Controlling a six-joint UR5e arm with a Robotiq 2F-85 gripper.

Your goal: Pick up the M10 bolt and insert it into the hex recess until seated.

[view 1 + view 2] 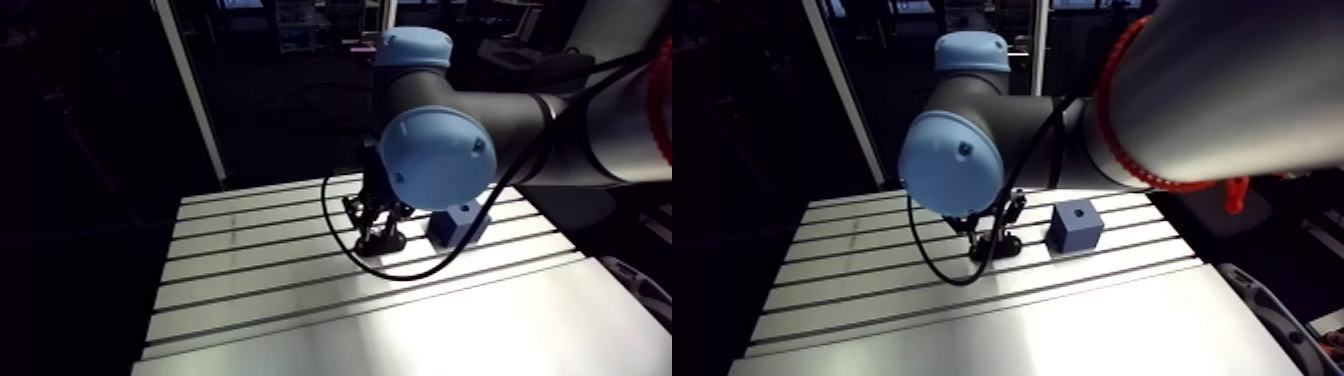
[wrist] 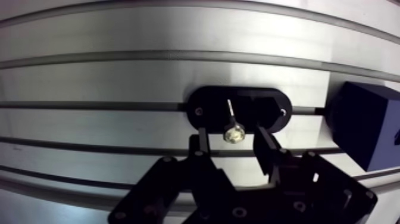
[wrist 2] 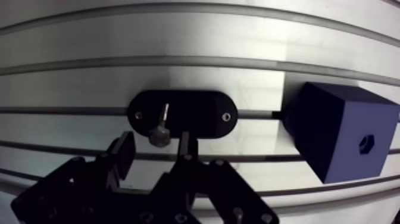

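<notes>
In the wrist view a small metal bolt (image 2: 233, 132) sits in a black oval holder (image 2: 208, 107) on the slotted table, its hex head toward me and its thin shank running away. My gripper (image 2: 232, 138) is low over the holder, open, with one finger on either side of the bolt head and a gap on both sides. Beside the holder stands a dark blue block (image 3: 339, 131) with a small hex recess (image 3: 366, 143) in one face. In the arm view the gripper (image 1: 997, 243) is down at the table, just left of the blue block (image 1: 1075, 226).
The aluminium table (image 1: 260, 270) has long parallel slots running across it. My own wrist joint and a looping black cable (image 1: 400, 272) hang in front of the gripper in the arm view. A smooth plate (image 1: 1072, 330) forms the near part of the table.
</notes>
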